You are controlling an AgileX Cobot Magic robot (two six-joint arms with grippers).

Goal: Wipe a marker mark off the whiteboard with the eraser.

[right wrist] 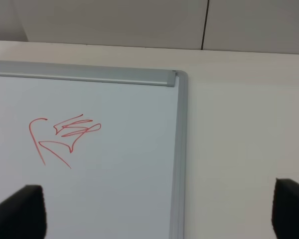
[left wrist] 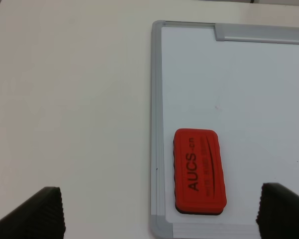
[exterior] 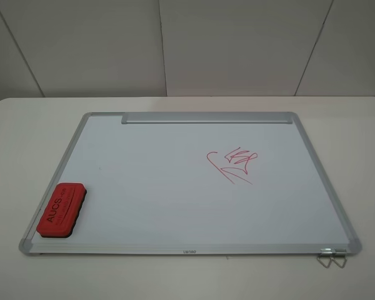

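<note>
The whiteboard (exterior: 156, 187) lies flat on the table, silver-framed, its grey tray strip (exterior: 206, 117) along the far edge. The red eraser (exterior: 62, 209) with black "AUCS" lettering rests on the board's near left corner, felt side down. The marker mark (exterior: 242, 155), a compact red zigzag, sits right of the board's centre. In the left wrist view the eraser (left wrist: 199, 172) lies between and ahead of my left gripper (left wrist: 159, 213), which is open and empty. The right wrist view shows the mark (right wrist: 75, 128) ahead of my open, empty right gripper (right wrist: 155, 209). Neither arm appears in the exterior high view.
A wider red scribble (exterior: 224, 167) with a hooked curve and diagonal tails adjoins the mark's left side. Metal clips (exterior: 332, 257) hang at the board's near right corner. White tabletop (exterior: 25, 137) surrounds the board; a wall stands behind.
</note>
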